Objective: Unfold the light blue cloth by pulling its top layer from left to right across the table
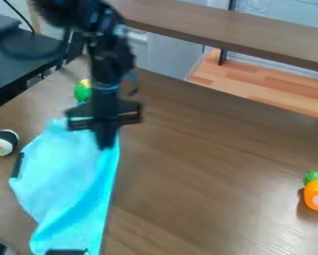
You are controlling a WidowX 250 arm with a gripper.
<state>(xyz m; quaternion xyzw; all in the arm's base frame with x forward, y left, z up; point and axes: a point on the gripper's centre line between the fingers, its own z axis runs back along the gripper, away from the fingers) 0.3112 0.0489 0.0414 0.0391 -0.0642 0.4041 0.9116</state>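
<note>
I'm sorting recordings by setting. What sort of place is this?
Probably a robotics lab or workshop: a black robot arm reaches in over a brown table, where a blue cloth lies among toy-like food, such as a sushi roll and an orange piece with a green top.

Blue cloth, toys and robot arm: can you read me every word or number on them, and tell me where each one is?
There are none I can read.
Blue cloth: no letters visible.
Toys: none visible.
Robot arm: pale marks, too blurred to read.
</note>
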